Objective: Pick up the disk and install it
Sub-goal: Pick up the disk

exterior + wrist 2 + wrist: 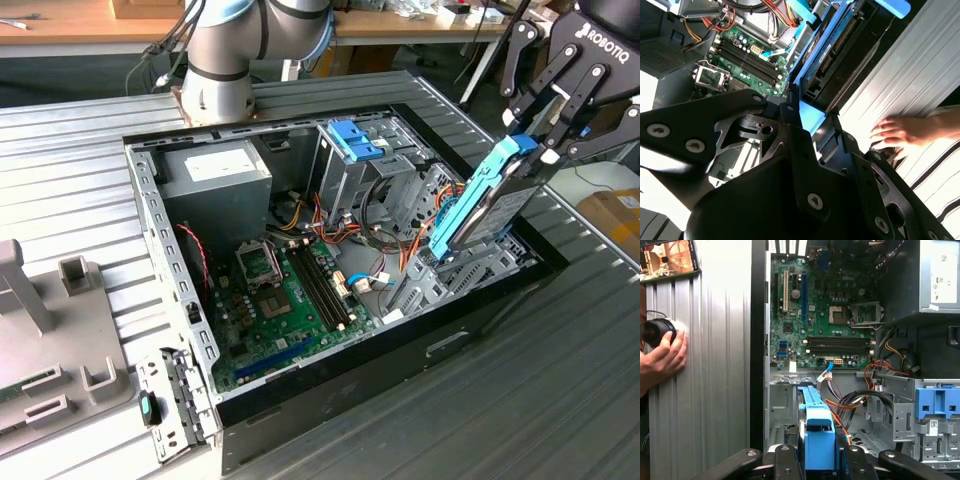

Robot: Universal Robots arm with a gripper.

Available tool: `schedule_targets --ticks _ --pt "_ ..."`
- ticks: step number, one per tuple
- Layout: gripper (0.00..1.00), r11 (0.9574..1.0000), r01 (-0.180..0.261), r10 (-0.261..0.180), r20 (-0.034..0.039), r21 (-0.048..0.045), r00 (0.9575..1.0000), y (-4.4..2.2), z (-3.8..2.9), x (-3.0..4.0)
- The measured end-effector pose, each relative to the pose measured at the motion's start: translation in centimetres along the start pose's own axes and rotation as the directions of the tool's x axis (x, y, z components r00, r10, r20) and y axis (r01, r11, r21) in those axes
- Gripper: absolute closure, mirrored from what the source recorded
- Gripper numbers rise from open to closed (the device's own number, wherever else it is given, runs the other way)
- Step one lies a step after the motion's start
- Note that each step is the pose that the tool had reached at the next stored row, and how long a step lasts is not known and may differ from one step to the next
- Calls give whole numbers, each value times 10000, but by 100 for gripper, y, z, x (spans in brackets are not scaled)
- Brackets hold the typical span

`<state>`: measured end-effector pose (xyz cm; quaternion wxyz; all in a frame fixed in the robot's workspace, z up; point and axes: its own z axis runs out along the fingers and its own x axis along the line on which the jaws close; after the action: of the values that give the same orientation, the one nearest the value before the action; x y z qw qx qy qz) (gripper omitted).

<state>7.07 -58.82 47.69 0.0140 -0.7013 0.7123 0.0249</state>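
one disk (478, 208), clenched by your gripper (533, 150), stands tilted at the drive bay (468, 272); square it before pushing down.

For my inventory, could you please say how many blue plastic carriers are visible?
2: one frames the disk in the gripper; one bare bracket on the drive cage. Others may be hidden.

Ribbed grey metal table (70, 170) under open computer case (350, 385) and grey fixture block (50, 340).
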Motion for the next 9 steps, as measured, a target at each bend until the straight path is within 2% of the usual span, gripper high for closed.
schedule_targets --ticks 2,9 --pt "64 10000 0 0 0 0 10000 -1 39 1" --pt "64 10000 1 -1 1 0 10000 -1 46 -16"
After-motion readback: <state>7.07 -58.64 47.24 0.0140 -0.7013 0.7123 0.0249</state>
